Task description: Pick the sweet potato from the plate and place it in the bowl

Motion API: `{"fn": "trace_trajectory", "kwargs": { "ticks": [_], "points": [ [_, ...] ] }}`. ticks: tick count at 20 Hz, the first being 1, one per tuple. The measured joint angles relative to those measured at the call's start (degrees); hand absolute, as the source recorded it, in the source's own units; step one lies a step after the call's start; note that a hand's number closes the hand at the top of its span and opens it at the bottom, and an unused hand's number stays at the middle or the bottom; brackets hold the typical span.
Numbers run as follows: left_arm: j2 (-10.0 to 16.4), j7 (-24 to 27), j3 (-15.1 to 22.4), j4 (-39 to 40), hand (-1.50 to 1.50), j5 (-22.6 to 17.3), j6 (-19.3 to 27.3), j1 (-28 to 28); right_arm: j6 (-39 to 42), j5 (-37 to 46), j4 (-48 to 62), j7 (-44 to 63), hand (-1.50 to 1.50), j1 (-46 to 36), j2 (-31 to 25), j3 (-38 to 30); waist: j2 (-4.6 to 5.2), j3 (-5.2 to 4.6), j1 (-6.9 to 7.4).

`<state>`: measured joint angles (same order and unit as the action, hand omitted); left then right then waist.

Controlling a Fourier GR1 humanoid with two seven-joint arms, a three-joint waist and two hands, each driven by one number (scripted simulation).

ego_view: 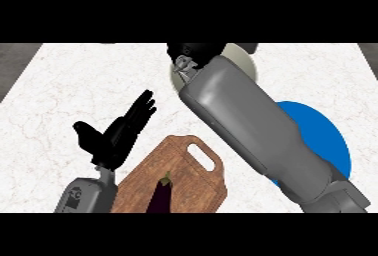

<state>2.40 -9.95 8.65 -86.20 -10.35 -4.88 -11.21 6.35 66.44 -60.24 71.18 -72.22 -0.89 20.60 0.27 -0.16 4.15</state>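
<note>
Since the head view is all we have, every note comes from it.

Head view: the right hand (193,51) is at the far side of the counter (74,80), over the far left part of a pale round dish we take for the bowl (247,60). Its grey forearm (251,125) crosses the blue plate (321,135). We cannot tell whether this hand is closed or what it holds.

The sweet potato shows nowhere. The bare part of the plate has none on it, so it may be under the forearm or inside the hand.

The left hand (118,135) rests open at the left, holding nothing, beside a cutting board (188,175) with an eggplant (160,192) on it.

Handling, our judgement: dense, stiff, rough-skinned, not fragile, apt to roll. Best taken across the thick middle, not the tapered ends.
</note>
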Motion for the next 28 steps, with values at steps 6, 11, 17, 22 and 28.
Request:
{"fn": "trace_trajectory", "kwargs": {
  "ticks": [6,11,17,22,28],
  "points": [
    [0.85,0.49,-0.79,-1.54,0.00,-0.29,-0.36,1.85,-4.32,2.66,8.42,-3.40,1.50,-0.38,0.18,-4.19,0.19,0.07,-1.28],
    [1.12,0.27,-1.22,-1.69,0.00,-0.22,-0.29,2.07,-8.81,5.69,17.19,-7.32,1.50,0.73,-1.28,-7.59,0.45,0.10,-1.73],
    [1.14,1.05,-1.53,-1.44,0.00,-0.25,-0.71,2.15,-12.04,5.23,27.51,-9.60,1.50,1.09,-3.36,-13.91,0.73,0.13,-1.65],
    [0.41,1.14,-0.90,-1.42,0.00,0.35,-0.30,2.05,-17.19,3.09,32.00,-10.72,-1.50,2.41,-4.57,-20.07,0.85,0.17,-1.57],
    [0.70,0.82,-1.06,-2.81,0.00,0.00,-0.68,2.80,-30.01,0.32,32.55,-16.06,-1.50,4.93,-4.68,-25.15,0.79,0.23,-1.53]
  ]
}}
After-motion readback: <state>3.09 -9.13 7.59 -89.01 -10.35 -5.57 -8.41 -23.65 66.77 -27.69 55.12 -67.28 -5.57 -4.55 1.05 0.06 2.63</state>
